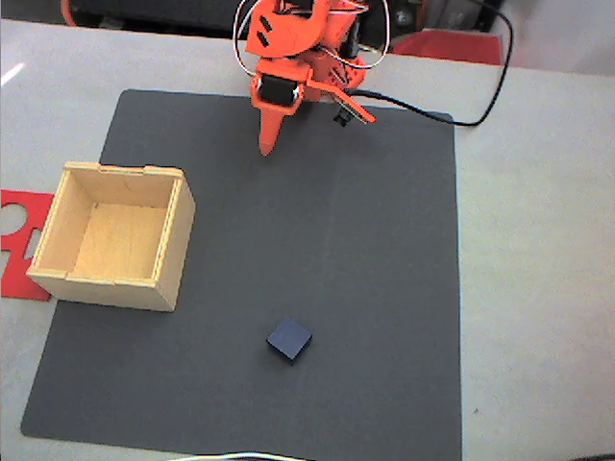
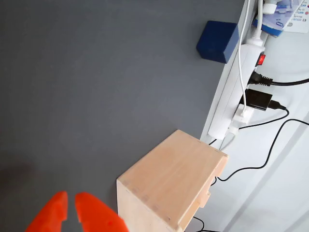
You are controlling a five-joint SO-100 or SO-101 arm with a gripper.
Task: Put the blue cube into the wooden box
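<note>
The blue cube is a small navy block resting on the dark grey mat, toward its near edge in the fixed view. The wooden box, open-topped and empty, stands at the mat's left edge, well left of and farther back than the cube. My orange gripper hangs at the mat's far edge, pointing down, far from both. In the wrist view its two fingertips sit nearly together with nothing between them. That view has the box close by and the cube beyond it.
A flat red cut-out sheet lies partly under the box's left side. A black cable loops to the right of the arm's base. In the wrist view a white power strip with plugs and cables runs along the mat's edge.
</note>
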